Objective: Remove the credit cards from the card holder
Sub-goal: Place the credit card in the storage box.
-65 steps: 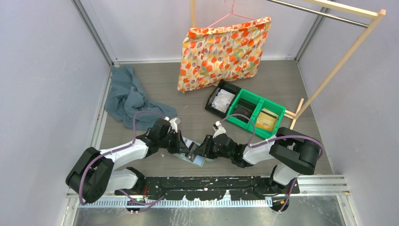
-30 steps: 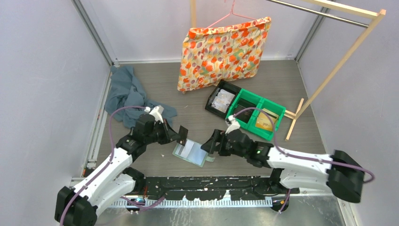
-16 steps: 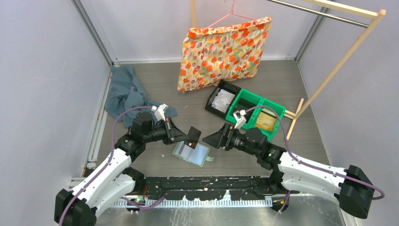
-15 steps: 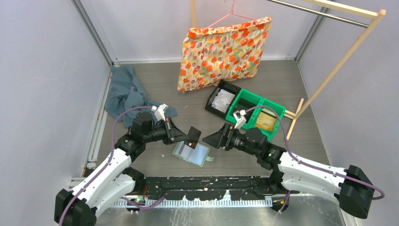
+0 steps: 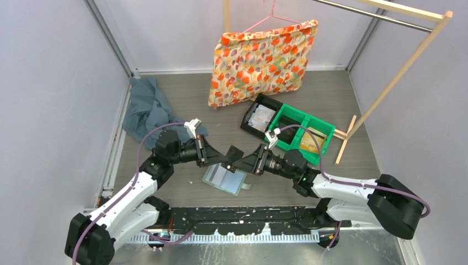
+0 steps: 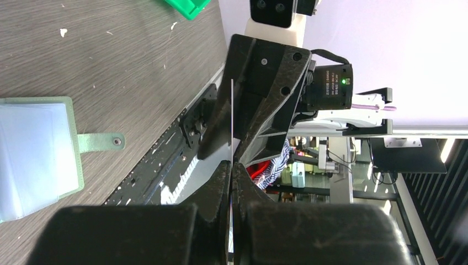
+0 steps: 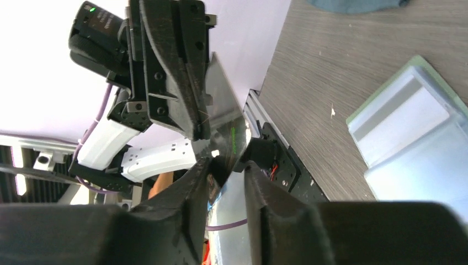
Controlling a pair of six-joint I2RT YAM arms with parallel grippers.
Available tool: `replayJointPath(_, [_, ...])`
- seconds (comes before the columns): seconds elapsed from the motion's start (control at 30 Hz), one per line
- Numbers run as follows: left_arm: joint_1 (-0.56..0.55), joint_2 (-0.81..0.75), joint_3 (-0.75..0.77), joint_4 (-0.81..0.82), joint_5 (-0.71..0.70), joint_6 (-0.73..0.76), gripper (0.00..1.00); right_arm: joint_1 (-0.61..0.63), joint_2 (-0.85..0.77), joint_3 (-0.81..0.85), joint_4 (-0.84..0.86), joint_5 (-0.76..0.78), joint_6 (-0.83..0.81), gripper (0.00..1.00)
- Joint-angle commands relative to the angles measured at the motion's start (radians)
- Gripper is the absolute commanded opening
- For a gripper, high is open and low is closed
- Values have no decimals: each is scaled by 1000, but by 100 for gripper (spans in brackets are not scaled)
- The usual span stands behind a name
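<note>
The card holder [image 5: 223,178] lies open and flat on the table, its clear pockets up; it also shows in the wrist views [image 6: 33,154] [image 7: 419,138]. My left gripper [image 5: 219,156] [image 6: 232,165] is shut on a dark credit card [image 5: 234,152], held in the air above the holder and seen edge-on [image 6: 232,110]. My right gripper [image 5: 243,160] [image 7: 226,165] faces it from the right. Its jaws straddle the free end of the card [image 7: 223,118] with a gap still showing on either side.
Green bins [image 5: 306,135] and a black bin [image 5: 259,116] sit behind the right arm. A blue-grey cloth [image 5: 149,113] lies at the back left. A floral pillow [image 5: 262,61] hangs from a wooden rack [image 5: 397,72].
The right gripper has moved up and its jaws are about as far open as before, around the card's end. The left gripper has carried the card slightly right and up.
</note>
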Motion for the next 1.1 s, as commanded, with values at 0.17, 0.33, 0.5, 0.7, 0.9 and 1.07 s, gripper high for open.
replayJointPath(0.17, [3,15,-4,99,47,-12,1,-7,-50,-3,86,43,11,1])
replayJointPath(0.33, [3,27,14,7,15,38,38,-8,-194,1,-123,147,-29,1])
replayJointPath(0.5, [6,7,113,-337,-171,192,60,-9,-469,-14,-520,502,3,1])
replayJointPath(0.7, [9,7,142,-400,-242,236,60,-10,-657,2,-862,1046,129,1])
replayJointPath(0.9, [9,15,134,-415,-239,239,59,-9,-468,165,-1135,1429,473,1])
replayJointPath(1.07, [11,-8,150,-472,-260,263,59,-14,-208,308,-1264,1574,709,1])
